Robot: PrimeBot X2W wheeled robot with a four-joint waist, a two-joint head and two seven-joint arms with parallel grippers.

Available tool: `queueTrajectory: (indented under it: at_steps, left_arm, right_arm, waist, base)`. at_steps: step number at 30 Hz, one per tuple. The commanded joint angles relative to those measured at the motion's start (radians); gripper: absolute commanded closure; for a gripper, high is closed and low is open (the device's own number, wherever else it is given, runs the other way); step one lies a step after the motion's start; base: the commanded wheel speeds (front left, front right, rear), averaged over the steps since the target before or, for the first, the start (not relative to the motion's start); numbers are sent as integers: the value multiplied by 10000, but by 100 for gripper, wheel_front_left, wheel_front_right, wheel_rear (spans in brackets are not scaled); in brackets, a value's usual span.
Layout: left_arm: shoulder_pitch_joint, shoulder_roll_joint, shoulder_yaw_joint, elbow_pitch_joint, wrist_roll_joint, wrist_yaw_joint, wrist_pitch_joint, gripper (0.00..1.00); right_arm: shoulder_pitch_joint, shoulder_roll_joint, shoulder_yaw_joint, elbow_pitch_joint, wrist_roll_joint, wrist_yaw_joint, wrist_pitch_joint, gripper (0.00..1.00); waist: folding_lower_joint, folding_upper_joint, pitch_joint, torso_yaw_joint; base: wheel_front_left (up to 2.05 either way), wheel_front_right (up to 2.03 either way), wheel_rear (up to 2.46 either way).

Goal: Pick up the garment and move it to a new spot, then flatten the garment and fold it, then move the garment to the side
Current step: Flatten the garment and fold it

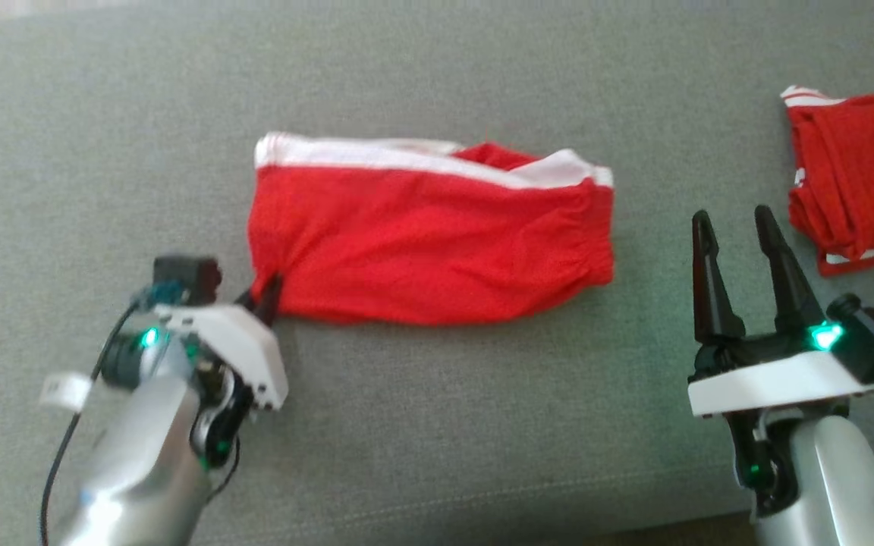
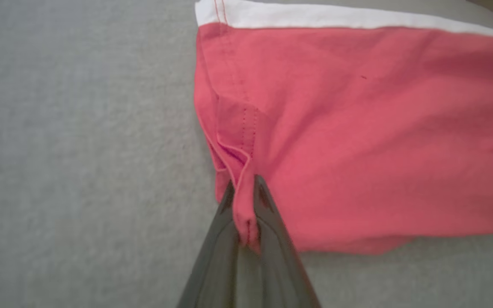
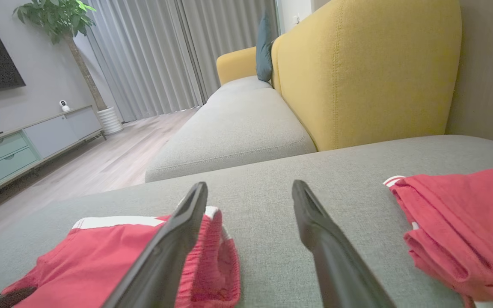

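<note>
Shorts in red, with a white band along the far edge, are lying spread flat on the grey sofa seat, near the middle of the head view, their long side running left to right. The left gripper is reaching in from the lower left and pinching the near left corner of the shorts. In the left wrist view its two dark fingers are pressing together on a narrow fold of hemmed red cloth, which is bunching up between them, while the rest of the shorts is resting on the seat.

The right gripper is hovering over bare cushion just off the right end of the shorts, its fingers standing wide apart and gripping nothing. In the right wrist view the shorts are showing behind one finger. A folded red garment with white trim is lying farther right, apart from the shorts, near the edge of the seat. Beyond it, a yellow backrest is rising behind the cushion.
</note>
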Motion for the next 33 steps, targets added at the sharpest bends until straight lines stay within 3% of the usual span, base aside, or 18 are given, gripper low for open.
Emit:
queueTrajectory:
  at_steps: [1,6,7,8,9,12,18,22,27,33]
  left_arm:
    - [197,423,454,-343,-126,147,-12,100]
    - [1287,550,556,-1467,-363,467,53,100]
    - [1453,524,605,-1678,-470,508,76,89]
    - [1579,522,673,-1902,-510,611,1,53]
    - [1686,536,728,-2124,-486,755,-120,0]
    - [1926,487,880,-2565,-488,1042,-456,0]
    - [2542,582,1194,-4067,292,1949,-2267,0]
    - [2817,740,1628,-5176,898,2314,-2649,0]
    - [3441,836,2194,-6591,1634,2266,-2683,0]
    - [3776,843,2378,-6801,1889,2089,-2686,0]
  right_arm:
    - [-17,-37,190,-297,29,-7,22,0]
    - [246,-37,118,-297,126,-7,127,0]
    - [283,-37,112,-300,119,-7,162,0]
    - [308,-37,110,-307,73,-7,206,0]
    - [318,-37,111,-326,-16,-7,246,0]
    - [341,-37,72,-365,-192,-7,334,0]
    - [342,-37,-134,-648,-756,-7,644,0]
    - [336,-37,-278,-882,-1023,-7,896,0]
    - [531,-37,-444,-1148,-1208,-7,1146,0]
    - [749,-37,-491,-1183,-1109,-7,1215,0]
  waist:
    - [0,0,-213,102]
    - [0,0,-487,276]
    - [0,0,-513,302]
    - [0,0,-531,325]
    - [0,0,-540,343]
    - [0,0,-579,404]
    - [0,0,-668,602]
    - [0,0,-729,781]
    - [0,0,-852,964]
    - [0,0,-957,948]
  base:
    - [0,0,0]
    - [0,0,0]
    - [0,0,0]
    - [0,0,0]
    - [0,0,0]
    - [0,0,0]
    - [0,0,0]
    - [0,0,0]
    - [0,0,0]
    - [0,0,0]
